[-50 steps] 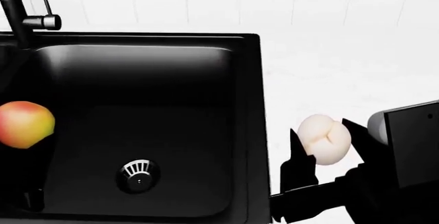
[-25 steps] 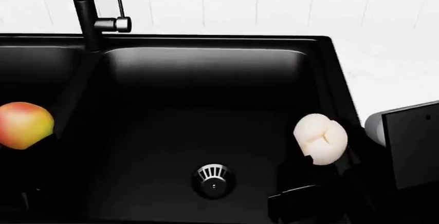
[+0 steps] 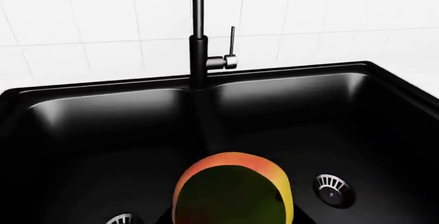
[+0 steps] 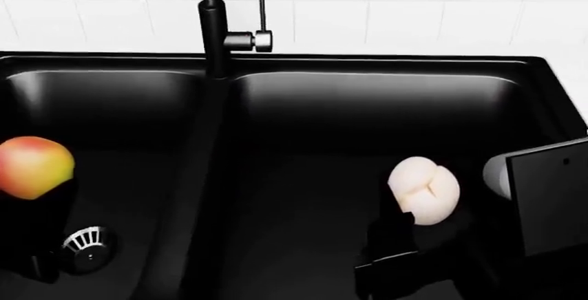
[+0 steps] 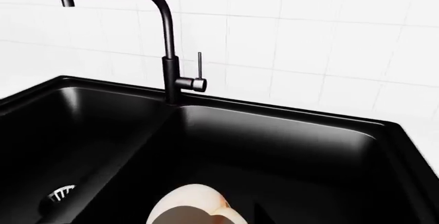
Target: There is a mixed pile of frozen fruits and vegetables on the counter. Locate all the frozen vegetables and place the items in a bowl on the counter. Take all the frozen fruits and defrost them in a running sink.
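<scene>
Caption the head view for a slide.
Both grippers hold fruit over the black sink: left the red-yellow fruit, right the cream fruit, faucet behind.

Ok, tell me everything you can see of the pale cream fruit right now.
The pale cream fruit is small, round and matte, with a cleft down its face. It sits between the dark fingers of the right gripper, held in the air over the right basin of the black sink, not touching the basin floor. In the right wrist view only its top shows, tan in shadow on the near side. No water is visible on it.
</scene>
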Robot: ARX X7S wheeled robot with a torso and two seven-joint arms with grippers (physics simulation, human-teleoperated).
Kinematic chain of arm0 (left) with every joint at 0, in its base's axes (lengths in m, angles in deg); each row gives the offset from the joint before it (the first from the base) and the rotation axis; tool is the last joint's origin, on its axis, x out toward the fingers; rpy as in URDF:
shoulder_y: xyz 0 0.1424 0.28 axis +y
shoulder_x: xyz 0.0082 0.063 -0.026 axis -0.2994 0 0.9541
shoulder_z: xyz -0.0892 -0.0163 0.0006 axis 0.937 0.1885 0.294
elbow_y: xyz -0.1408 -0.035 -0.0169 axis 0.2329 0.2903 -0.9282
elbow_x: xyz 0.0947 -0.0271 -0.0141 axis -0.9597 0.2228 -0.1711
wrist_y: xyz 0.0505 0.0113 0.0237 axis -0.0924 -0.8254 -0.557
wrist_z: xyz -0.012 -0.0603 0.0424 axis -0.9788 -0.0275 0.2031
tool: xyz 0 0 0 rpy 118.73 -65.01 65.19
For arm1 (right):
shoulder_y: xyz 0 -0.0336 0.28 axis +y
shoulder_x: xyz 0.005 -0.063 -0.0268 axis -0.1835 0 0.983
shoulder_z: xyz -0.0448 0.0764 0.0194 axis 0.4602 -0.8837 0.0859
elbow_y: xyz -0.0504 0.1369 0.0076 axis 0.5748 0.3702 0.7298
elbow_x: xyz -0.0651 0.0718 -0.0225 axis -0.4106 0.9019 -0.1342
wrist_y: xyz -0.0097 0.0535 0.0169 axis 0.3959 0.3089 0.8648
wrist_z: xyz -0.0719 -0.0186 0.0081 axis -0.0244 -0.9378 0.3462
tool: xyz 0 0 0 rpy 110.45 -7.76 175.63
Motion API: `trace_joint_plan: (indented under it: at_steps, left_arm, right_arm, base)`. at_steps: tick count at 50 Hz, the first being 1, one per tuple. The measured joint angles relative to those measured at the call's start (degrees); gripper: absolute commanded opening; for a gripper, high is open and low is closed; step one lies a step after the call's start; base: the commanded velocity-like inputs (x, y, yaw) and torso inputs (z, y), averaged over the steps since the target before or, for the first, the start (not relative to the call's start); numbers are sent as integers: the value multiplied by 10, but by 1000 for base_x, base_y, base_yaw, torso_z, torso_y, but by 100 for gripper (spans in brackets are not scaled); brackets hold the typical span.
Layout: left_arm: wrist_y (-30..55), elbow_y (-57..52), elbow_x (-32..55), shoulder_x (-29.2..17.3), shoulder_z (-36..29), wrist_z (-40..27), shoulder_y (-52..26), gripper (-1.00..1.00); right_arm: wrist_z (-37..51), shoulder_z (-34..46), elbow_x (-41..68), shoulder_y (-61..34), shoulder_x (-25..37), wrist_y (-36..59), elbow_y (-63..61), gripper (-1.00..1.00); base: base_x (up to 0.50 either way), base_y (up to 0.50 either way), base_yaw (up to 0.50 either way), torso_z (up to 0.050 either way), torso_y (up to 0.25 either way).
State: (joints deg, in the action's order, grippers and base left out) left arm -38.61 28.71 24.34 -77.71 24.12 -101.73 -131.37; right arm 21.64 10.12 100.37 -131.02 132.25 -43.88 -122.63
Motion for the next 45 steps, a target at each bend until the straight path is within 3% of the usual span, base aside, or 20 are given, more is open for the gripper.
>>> trace_joint_plan:
  at_steps: [32, 45]
  left_arm:
    - [5, 20, -14, 38, -10, 5, 4, -100]
    - [0, 25, -25, 47, -15, 11, 15, -100]
  right_arm:
    - [-11, 2, -1, 13, -15, -9, 7, -100]
    - [-15, 3, 2, 16, -21, -9, 9, -100]
  base:
    - [82, 500, 0, 0, 1]
    - [5, 39, 0, 0, 1]
